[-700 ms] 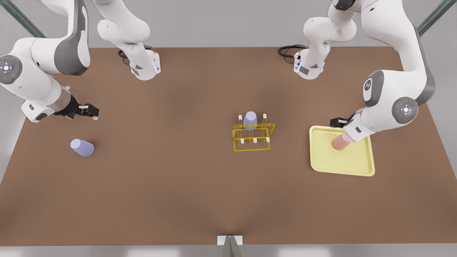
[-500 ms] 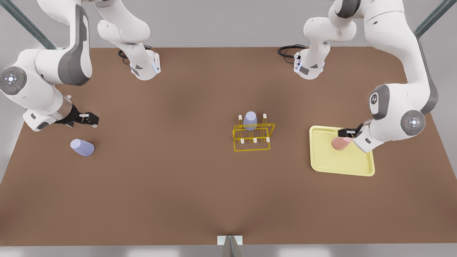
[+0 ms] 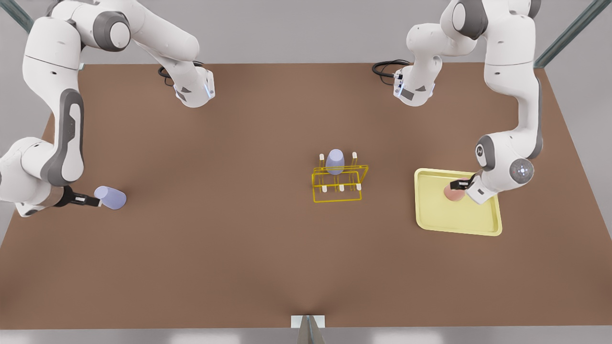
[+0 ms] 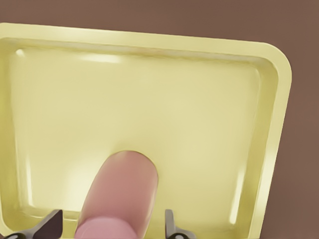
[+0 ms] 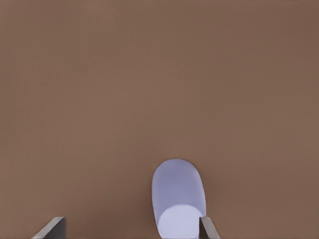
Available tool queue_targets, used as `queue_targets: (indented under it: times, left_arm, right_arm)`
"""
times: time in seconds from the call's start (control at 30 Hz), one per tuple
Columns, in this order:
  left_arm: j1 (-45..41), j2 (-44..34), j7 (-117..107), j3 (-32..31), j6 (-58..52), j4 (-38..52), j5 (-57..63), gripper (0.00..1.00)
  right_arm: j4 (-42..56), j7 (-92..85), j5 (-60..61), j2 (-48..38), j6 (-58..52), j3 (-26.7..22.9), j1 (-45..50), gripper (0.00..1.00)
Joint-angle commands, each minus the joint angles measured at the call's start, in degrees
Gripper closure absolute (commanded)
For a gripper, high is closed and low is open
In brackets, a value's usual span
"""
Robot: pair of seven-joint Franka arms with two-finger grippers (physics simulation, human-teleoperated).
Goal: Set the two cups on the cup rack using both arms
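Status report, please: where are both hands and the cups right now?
Left hand open, straddling salmon pink cup on pale-yellow tray. Right hand open around lavender cup standing upside down on table. Second lavender cup on yellow wire rack.

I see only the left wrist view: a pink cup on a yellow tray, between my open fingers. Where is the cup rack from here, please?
Observer: The cup rack stands in the table's middle, apart from the tray, toward the front view's left of it.
Operator: Are all its pegs free?
Observer: No. A lavender cup sits on a peg in its far row.
Operator: And the other arm?
Observer: The right gripper is at a second lavender cup, which stands upside down on the table at the front view's left. Its fingers are open.
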Motion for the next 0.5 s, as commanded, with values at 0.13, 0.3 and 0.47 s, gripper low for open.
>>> queue_targets:
  times: [0.13,0.3,0.47]
  left_arm:
    - [0.41,-0.35,6.09,0.33,10.30,-5.11,0.07,0.00]
    - [0.14,-0.35,6.00,0.33,10.39,-7.39,-0.02,0.00]
    - [0.06,0.18,6.00,0.33,10.39,-7.48,-0.11,0.00]
  right_arm:
    - [-9.99,-18.63,1.24,-3.96,16.86,0.00,-0.47,0.00]
    - [-17.89,-18.72,1.07,-6.86,21.79,-1.32,-1.00,0.00]
    - [-20.45,-19.60,0.89,-6.33,23.28,-2.03,-1.79,0.00]
